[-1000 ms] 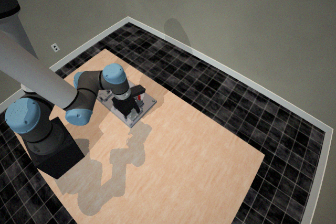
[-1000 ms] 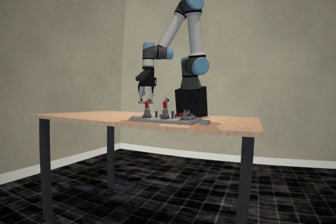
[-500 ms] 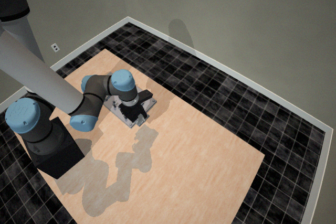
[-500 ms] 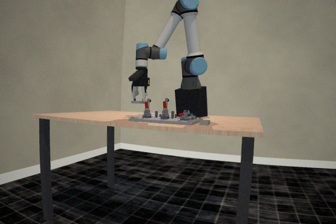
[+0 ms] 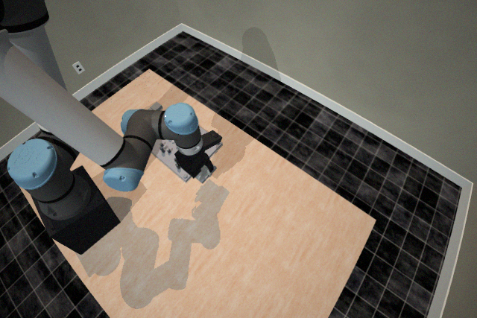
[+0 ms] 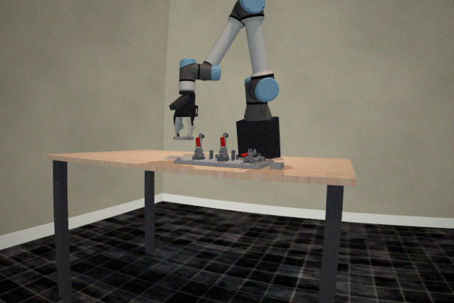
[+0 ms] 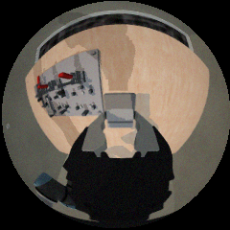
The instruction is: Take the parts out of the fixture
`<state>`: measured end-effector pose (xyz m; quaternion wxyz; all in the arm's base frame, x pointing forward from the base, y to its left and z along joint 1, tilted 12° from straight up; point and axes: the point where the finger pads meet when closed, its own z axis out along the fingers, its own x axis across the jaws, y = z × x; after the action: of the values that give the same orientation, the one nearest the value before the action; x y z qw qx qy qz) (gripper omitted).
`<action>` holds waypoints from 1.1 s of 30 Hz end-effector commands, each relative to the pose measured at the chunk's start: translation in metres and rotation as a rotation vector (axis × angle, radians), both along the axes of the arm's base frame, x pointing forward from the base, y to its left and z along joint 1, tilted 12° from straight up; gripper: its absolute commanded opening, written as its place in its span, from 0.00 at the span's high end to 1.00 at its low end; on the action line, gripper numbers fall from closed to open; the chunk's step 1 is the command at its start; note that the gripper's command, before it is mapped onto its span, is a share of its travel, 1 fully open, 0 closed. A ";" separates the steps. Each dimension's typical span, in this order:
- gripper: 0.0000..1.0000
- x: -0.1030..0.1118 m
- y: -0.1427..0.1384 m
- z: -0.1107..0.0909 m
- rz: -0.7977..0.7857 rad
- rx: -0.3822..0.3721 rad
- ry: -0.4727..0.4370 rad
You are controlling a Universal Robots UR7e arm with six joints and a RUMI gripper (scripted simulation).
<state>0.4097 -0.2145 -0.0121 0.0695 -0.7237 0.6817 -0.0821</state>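
The pincer [image 5: 206,176] [image 6: 184,137] [image 7: 120,111], part-open, grips a grey part [image 6: 179,138] [image 7: 120,106] above the desk [image 5: 285,226] [image 6: 110,158] [image 7: 165,81], near the fixture [image 5: 173,166] [image 6: 220,162] [image 7: 91,62]. Another block [image 5: 156,106] [image 6: 277,165] lies beside the fixture. The step seems to be carrying; next calls for lowering the part level onto bare wood, then releasing.

Blue-capped joints (rather bright) punctuate pale-grey tubes.

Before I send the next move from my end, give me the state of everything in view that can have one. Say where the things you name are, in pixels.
Two-jaw black gripper [image 5: 205,176] [image 6: 184,137] [image 7: 120,111]: fingers shut on the part, raised above the table.
Flat grey rectangular part [image 6: 183,138] [image 7: 120,106]: held, off the table.
Grey fixture plate with red-handled clamps [image 5: 169,161] [image 6: 220,162] [image 7: 90,64]: on the table; two handles upright, one lying low.
Small grey block [image 5: 156,106] [image 6: 277,165]: on the table beside the fixture.
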 end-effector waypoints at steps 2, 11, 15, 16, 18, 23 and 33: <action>1.00 0.001 -0.002 0.001 0.002 -0.002 -0.002; 1.00 0.001 -0.002 0.001 0.001 -0.002 -0.002; 1.00 0.001 -0.002 0.001 0.001 -0.002 -0.002; 1.00 0.001 -0.002 0.001 0.001 -0.002 -0.002; 1.00 0.001 -0.002 0.001 0.002 -0.002 -0.002; 1.00 0.001 -0.002 0.001 0.002 -0.002 -0.002; 1.00 0.001 0.000 -0.005 0.002 0.001 0.000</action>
<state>0.4099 -0.2152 -0.0129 0.0695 -0.7243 0.6810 -0.0818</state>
